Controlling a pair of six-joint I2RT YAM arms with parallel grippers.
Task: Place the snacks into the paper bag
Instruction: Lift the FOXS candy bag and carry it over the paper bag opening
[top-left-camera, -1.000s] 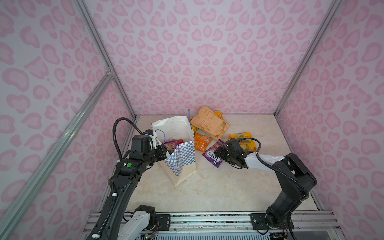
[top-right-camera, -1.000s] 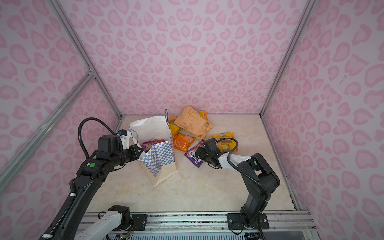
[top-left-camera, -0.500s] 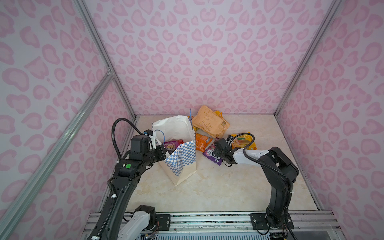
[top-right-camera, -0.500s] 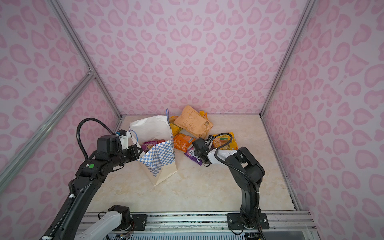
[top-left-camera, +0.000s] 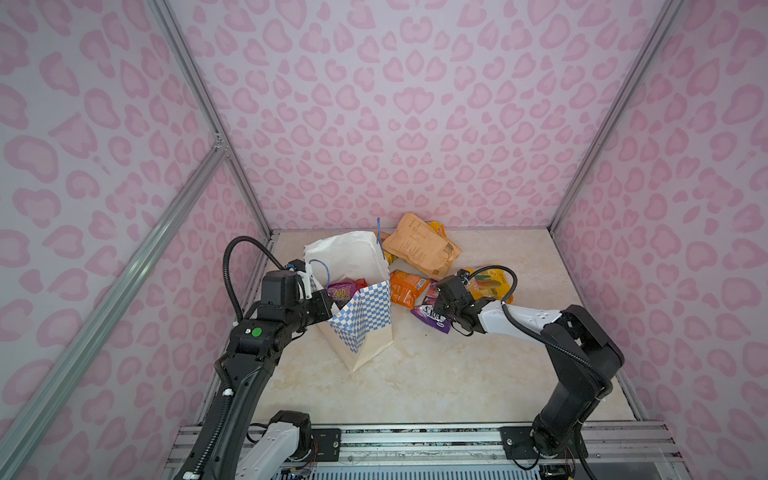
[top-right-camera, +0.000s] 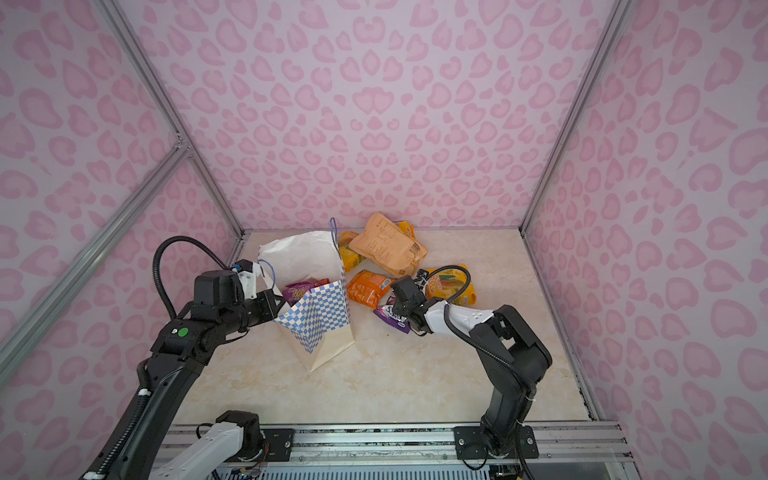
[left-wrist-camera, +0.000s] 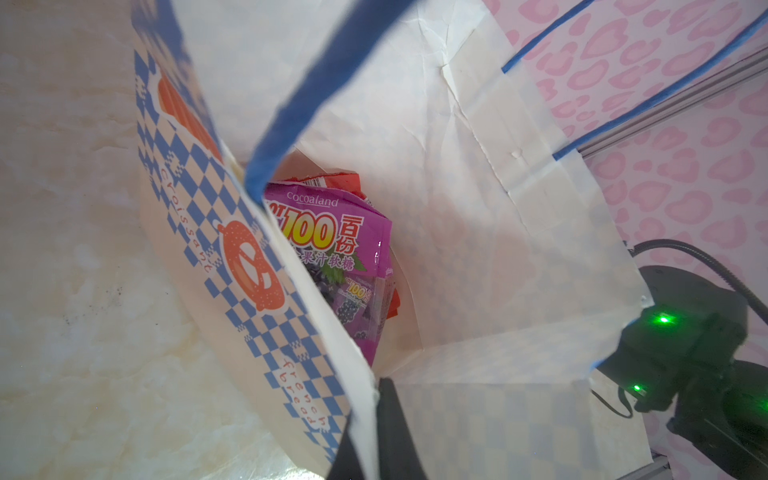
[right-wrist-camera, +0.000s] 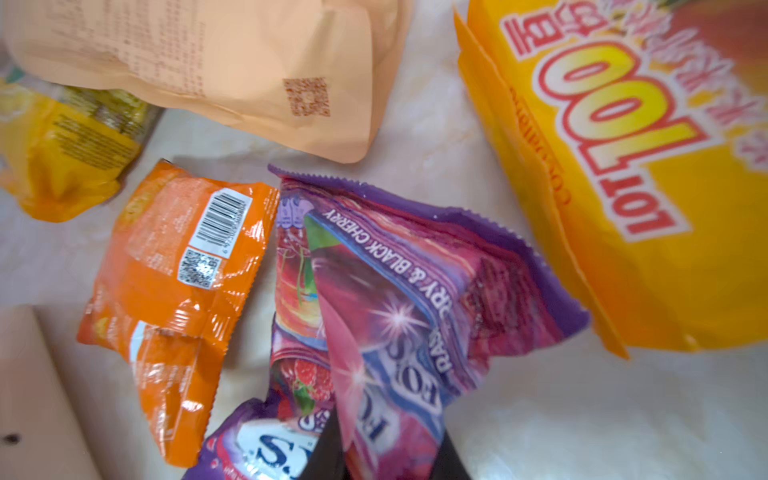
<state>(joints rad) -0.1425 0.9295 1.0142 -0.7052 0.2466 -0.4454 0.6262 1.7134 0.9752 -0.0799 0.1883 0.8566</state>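
R fingers (right-wrist-camera: 455, 463), wide apart a sec ago, now clenching on FOX'S pkt (right-wrist-camera: 395, 299); film bunching up btwn them. Grasp looking made, so lift + carry to bag (top-left-camera: 361, 328) prob. coming next. Pkt lying on desk (top-left-camera: 415, 395), frame centre in both top views, just right of bag, orange pkt (right-wrist-camera: 174, 266) beside it. L fingers (left-wrist-camera: 392, 415) pinching bag rim, holding mouth open; purple pkt (left-wrist-camera: 345, 249) sitting inside.

Both arms are black and white. The left arm (top-left-camera: 249, 365) bears a round green sticker (top-left-camera: 257, 331); the right arm (top-left-camera: 582, 357) has a white forearm shell (top-left-camera: 519, 320). A ribbed black cable (top-left-camera: 227, 270) arcs off each wrist. The left end effector (top-left-camera: 329, 309) and right end effector (top-left-camera: 435, 311) are black.
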